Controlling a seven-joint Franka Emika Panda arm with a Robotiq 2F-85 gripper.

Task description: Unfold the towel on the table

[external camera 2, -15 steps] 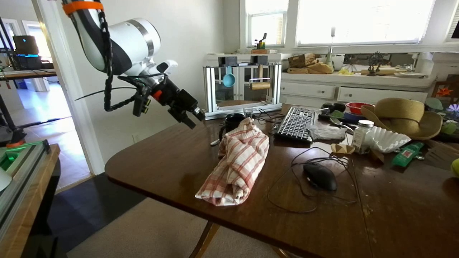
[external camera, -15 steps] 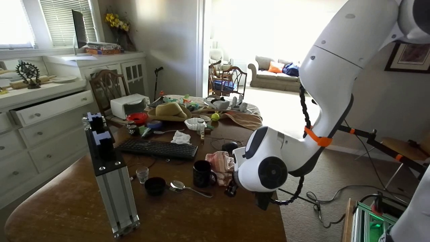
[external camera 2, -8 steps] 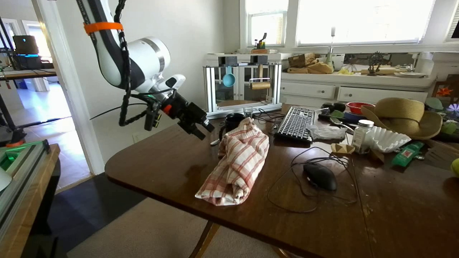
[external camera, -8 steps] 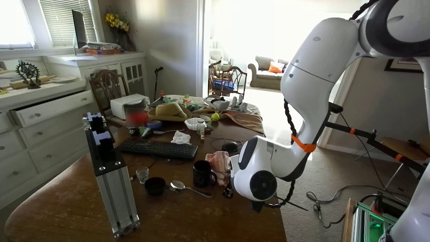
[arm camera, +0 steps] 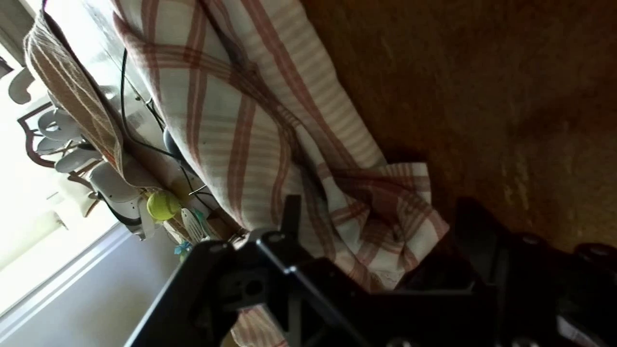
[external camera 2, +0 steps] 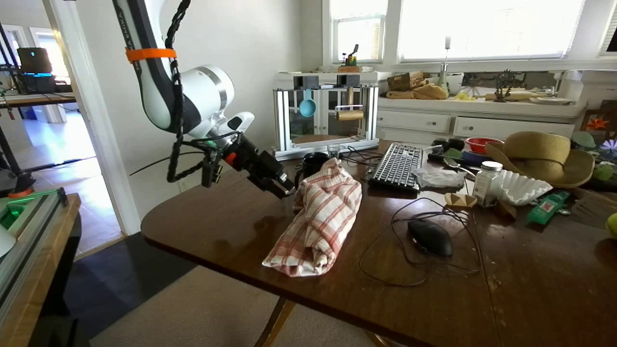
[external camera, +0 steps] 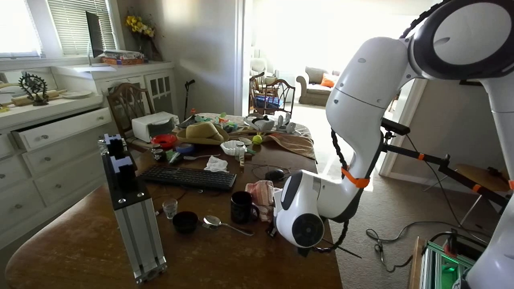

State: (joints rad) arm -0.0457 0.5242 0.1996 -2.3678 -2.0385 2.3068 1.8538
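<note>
- Towel [external camera 2: 325,214] lay bunched lengthwise on table [external camera 2: 207,212], not yet unfolded.
- Gripper [arm camera: 380,205] tilted down by towel's crumpled edge, fingers spread wide, nothing held; likely posed so to pinch it and pull.

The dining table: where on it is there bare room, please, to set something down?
Bare wood runs from the checked towel to the rounded end of the dining table, though the gripper reaches above part of it. Another patch lies between the mouse cable and the tennis ball. It is crowded around the computer keyboard, lidded jar and straw hat.
</note>
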